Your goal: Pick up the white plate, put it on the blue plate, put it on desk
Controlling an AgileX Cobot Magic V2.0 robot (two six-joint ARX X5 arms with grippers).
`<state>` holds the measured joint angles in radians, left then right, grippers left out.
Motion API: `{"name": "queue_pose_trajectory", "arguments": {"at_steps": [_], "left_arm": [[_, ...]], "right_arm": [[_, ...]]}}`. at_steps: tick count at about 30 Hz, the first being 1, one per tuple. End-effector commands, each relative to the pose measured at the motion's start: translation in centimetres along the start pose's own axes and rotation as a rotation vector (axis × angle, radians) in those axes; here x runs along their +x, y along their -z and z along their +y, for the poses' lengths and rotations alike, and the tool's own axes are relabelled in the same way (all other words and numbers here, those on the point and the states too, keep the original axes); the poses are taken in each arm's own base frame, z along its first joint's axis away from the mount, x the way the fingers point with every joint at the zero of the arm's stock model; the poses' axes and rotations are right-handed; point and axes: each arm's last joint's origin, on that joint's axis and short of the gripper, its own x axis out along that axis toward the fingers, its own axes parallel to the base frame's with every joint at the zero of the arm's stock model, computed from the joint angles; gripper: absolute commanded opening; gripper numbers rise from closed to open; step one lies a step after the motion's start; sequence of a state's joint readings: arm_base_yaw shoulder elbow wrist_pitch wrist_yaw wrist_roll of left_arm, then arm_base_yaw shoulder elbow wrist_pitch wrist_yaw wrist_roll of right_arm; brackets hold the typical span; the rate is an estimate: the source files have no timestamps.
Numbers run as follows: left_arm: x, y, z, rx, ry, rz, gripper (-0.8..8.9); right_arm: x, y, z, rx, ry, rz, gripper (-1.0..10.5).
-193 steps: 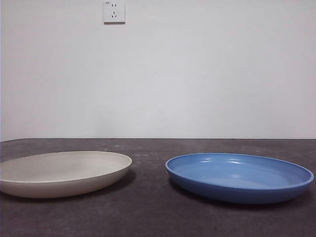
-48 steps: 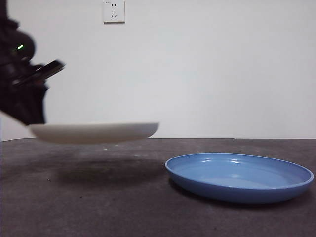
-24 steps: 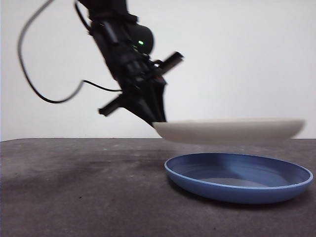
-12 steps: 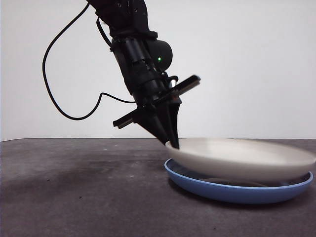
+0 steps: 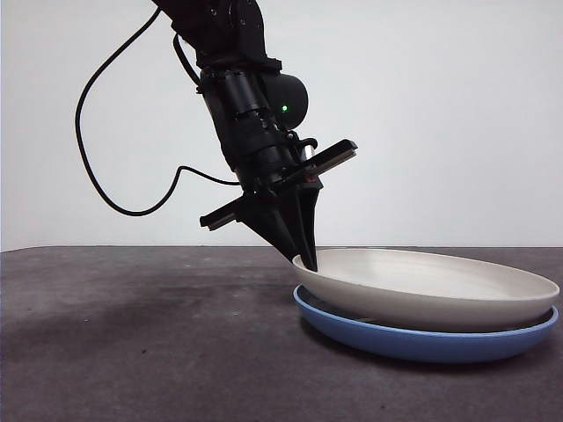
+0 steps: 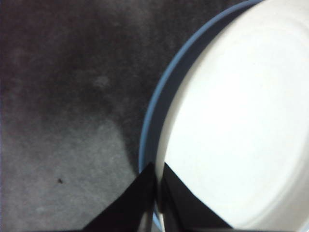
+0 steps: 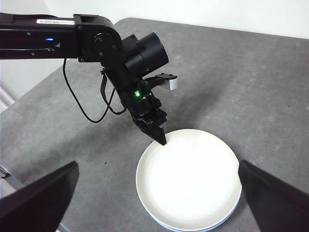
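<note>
White plate (image 5: 431, 286) sits nested on blue plate (image 5: 422, 343), left gripper (image 5: 306, 257) clamped on its rim; release remains. Right gripper's (image 7: 159, 203) jaws spread wide, waiting.

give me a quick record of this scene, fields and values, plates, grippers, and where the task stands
white plate: nested in the blue plate, slightly tilted
blue plate: on the desk, only its rim showing under the white plate
left gripper: shut on the white plate's rim
right gripper: open, high above the plates, holding nothing
task stage: white plate set on blue, not yet released
</note>
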<state>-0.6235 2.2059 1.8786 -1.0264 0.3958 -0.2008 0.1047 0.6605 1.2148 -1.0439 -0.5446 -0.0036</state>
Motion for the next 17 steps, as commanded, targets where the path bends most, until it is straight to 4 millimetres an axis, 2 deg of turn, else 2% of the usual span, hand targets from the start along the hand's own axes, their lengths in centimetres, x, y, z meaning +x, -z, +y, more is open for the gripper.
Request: {"name": "queue_pose_trajectory", "arguments": {"at_steps": [1,8,13,17], "left_arm": [[0.7,-0.5,-0.5,0.016,0.007,-0.001,1.03],[0.9,-0.6,-0.9,0.035,0.014,-0.019,3.32],[0.5,-0.8,-1.1,0.041,0.016,-0.031,4.16],[-0.8,-1.1,-1.4,0.074,0.014,-0.033,4.54]], "right_arm": [[-0.3,-0.3,0.2,-0.02,0.001,-0.016,6.3],[-0.3,-0.3,0.2,-0.02,0.0,-0.016,6.3],[-0.3,-0.3,0.2,-0.02,0.0,-0.016,6.3],[-0.3,-0.3,0.2,-0.02,0.0,-0.016,6.3]]}}
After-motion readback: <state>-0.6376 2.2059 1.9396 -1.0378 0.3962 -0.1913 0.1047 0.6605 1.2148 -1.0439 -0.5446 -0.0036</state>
